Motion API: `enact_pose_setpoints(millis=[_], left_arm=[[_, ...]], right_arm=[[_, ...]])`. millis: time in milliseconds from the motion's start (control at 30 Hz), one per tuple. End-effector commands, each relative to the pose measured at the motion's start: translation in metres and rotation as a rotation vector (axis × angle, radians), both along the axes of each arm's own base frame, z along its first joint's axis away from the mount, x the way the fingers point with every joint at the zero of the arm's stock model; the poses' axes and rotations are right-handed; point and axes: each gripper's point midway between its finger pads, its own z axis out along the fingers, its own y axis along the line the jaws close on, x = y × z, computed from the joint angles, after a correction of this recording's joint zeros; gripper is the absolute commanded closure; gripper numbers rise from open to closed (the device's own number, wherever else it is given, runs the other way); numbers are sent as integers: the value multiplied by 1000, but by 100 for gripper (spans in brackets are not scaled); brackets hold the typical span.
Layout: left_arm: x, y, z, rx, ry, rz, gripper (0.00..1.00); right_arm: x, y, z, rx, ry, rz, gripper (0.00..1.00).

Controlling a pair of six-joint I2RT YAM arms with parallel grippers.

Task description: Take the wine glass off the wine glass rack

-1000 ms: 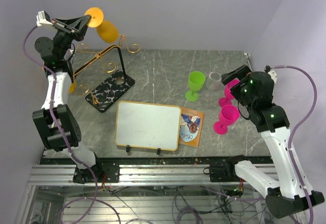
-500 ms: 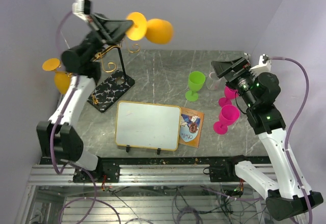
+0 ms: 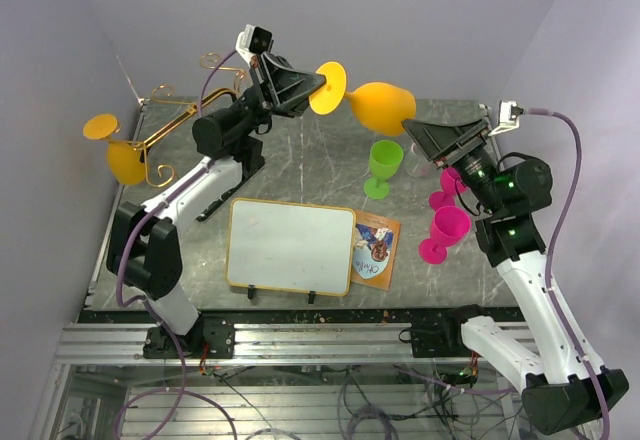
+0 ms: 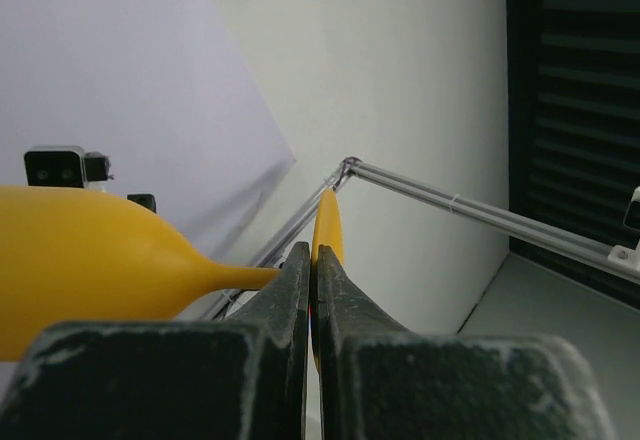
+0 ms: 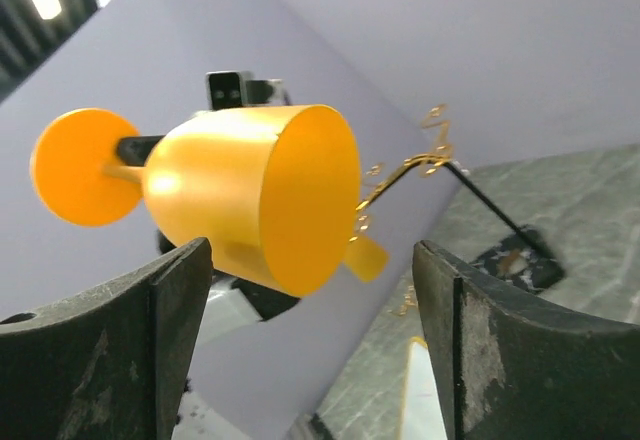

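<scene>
My left gripper (image 3: 303, 84) is shut on the round foot of an orange wine glass (image 3: 380, 107) and holds it sideways in the air above the table's back middle, away from the wine glass rack (image 3: 185, 113). In the left wrist view the fingers (image 4: 290, 290) pinch the foot edge-on, with the bowl (image 4: 80, 260) to the left. My right gripper (image 3: 432, 140) is open and empty, just right of the bowl's mouth. In the right wrist view the bowl (image 5: 255, 195) floats between and beyond the open fingers (image 5: 150, 350). The rack's gold arms (image 5: 415, 165) show behind.
A second orange glass (image 3: 125, 158) hangs at the rack's left end. A green glass (image 3: 385, 160), a clear cup (image 3: 421, 156) and two pink glasses (image 3: 447, 230) stand at the right. A whiteboard (image 3: 290, 245) and a picture card (image 3: 377, 250) lie in front.
My left arm has swung right, carrying the orange glass from beside the rack to the back middle. My right gripper has lifted and turned to face the glass's mouth.
</scene>
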Motion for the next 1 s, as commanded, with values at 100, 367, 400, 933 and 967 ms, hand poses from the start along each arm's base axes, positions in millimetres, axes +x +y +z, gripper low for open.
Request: enact_pose_setpoints(millis=[100, 367, 400, 933, 967], left_arm=[[-27, 11, 6, -111, -63, -57, 93], [-31, 6, 2, -126, -52, -93, 93], [-31, 5, 1, -126, -48, -95, 93], [-30, -13, -5, -61, -15, -53, 54], [-29, -14, -6, -53, -10, -41, 43]], right_arm=[[-47, 14, 40, 86, -175, 195, 33], [-75, 15, 62, 134, -238, 279, 61], [-77, 15, 63, 141, -239, 285, 65], [-100, 0, 85, 189, -256, 233, 100], [-96, -3, 84, 186, -240, 200, 100]])
